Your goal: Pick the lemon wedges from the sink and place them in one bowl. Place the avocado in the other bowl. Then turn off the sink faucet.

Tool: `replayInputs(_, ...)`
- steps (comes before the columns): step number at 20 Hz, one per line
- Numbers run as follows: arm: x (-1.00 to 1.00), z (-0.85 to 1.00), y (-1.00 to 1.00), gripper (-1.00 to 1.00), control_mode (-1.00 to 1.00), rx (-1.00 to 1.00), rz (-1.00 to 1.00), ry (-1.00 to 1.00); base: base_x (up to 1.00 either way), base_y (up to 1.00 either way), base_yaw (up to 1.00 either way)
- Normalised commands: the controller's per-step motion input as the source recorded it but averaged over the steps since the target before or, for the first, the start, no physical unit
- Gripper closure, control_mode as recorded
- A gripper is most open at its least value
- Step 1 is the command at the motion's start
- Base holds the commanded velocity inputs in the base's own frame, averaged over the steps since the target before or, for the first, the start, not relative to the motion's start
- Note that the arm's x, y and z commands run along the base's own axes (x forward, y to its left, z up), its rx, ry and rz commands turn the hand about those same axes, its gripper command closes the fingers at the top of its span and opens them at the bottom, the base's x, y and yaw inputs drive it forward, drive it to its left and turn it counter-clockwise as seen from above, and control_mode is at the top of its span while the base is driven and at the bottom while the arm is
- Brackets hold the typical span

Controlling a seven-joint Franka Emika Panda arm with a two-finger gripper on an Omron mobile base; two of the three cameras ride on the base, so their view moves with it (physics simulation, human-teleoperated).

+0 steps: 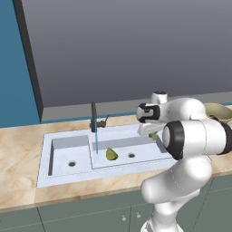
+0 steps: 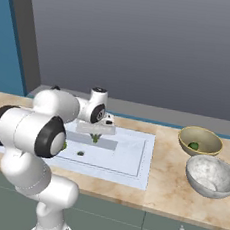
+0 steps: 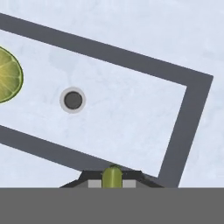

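1. A blue wall (image 1: 16,68) stands at the far left, and a grey wall panel (image 1: 127,45) rises behind the counter.
2. The beige counter (image 1: 20,149) runs across the scene with grey-green cabinet fronts (image 1: 90,213) below it.
3. The sink (image 1: 59,174) is set into the counter: a small square basin on the left and a longer basin to its right, each with a dark drain hole.
4. The faucet (image 1: 94,117) stands upright at the back edge of the sink, between the two basins, with a short lever on its right side. A thin blue stream of water (image 1: 96,142) falls from it into the longer basin.
5. One lemon wedge (image 1: 111,154) lies on the floor of the longer basin, just left of that basin's drain (image 1: 131,155). In the hand view it shows at the left edge as a cut face (image 3: 8,75), apart from the drain (image 3: 72,100).
6. The gripper (image 2: 95,136) hangs above the right part of the longer basin. Its jaws are closed on a small green piece (image 3: 112,176), pinched between the two fingertips; it looks like the other lemon wedge, though it is too small to be sure.
7. To the right of the sink, two bowls sit on the counter, touching or nearly so. The tan bowl (image 2: 208,134) is farther back and holds the dark green avocado (image 2: 194,145).
8. The grey bowl (image 2: 214,190) is nearer the counter's front edge.
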Motion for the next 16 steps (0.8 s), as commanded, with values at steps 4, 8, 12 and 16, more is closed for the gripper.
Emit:
replayInputs(4,0.00,0.19,-0.47,1.00,-1.00,0.00,-0.06,0.02,0.00,0.00,0.00)
replayInputs(8,0.00,0.14,-0.47,1.00,-1.00,0.00,-0.06,0.03,0.00,0.00,0.00)
replayInputs(12,0.00,0.09,-0.43,1.00,-1.00,0.00,-0.07,0.02,0.00,0.00,0.00)
replayInputs(16,0.00,0.08,-0.42,1.00,-1.00,0.00,-0.07,0.02,0.00,0.00,0.00)
